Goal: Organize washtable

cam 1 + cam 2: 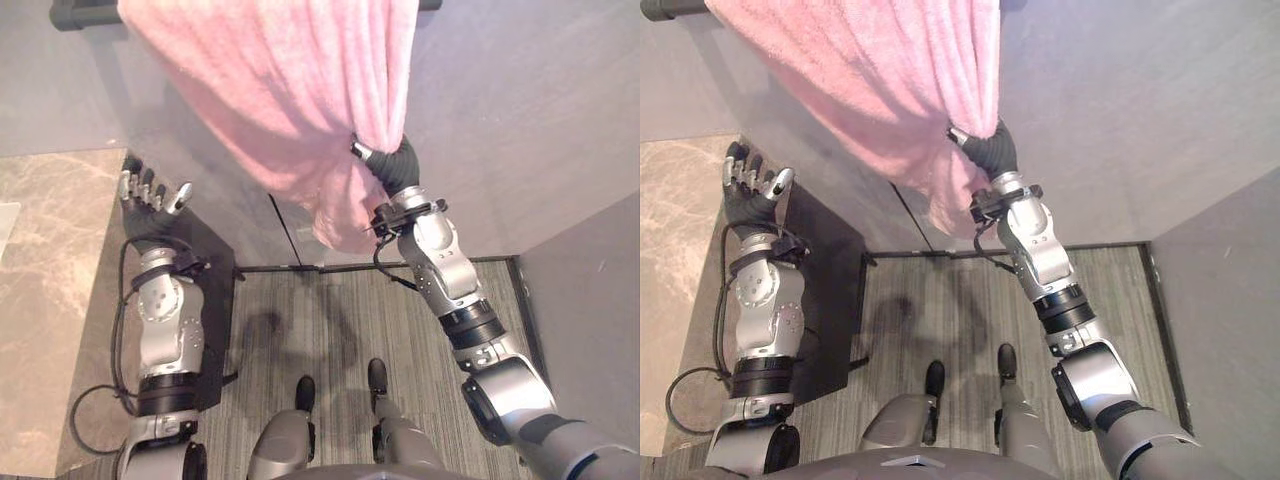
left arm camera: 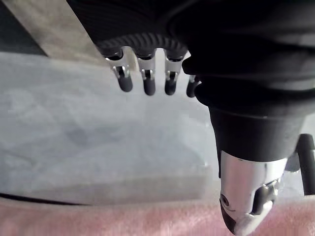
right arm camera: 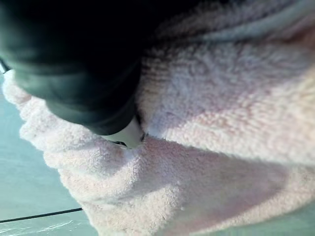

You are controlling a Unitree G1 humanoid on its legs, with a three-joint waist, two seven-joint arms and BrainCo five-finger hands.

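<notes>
Grey striped flooring (image 1: 330, 320) lies nearest, and a marble-topped bench (image 1: 50, 250) stands along the robot's left with a dark side panel (image 1: 215, 290) facing the floor. Just past the panel's upper edge the left hand (image 1: 150, 205) is raised and released, its fingers (image 2: 146, 81) spread and straight with nothing in them, well apart from the cloth.

Further on, the right hand (image 1: 390, 165) reaches up into the lower right edge of the pink towel (image 1: 280, 80). It is clenched on the cloth: its thumb (image 3: 129, 135) presses into the pile, and the folds draw together into a bunch where the hand meets them. The towel hangs from a dark bar (image 1: 85, 12) at the top, against the grey wall (image 1: 520, 100), with its free corner drooping below the hand.

The step in hand looks like straightening or drawing the towel on its bar. The next move probably calls for the left hand to come up and grip the towel's lower edge too while the right hand's hold is kept. A downward tug could drag the towel off altogether.
</notes>
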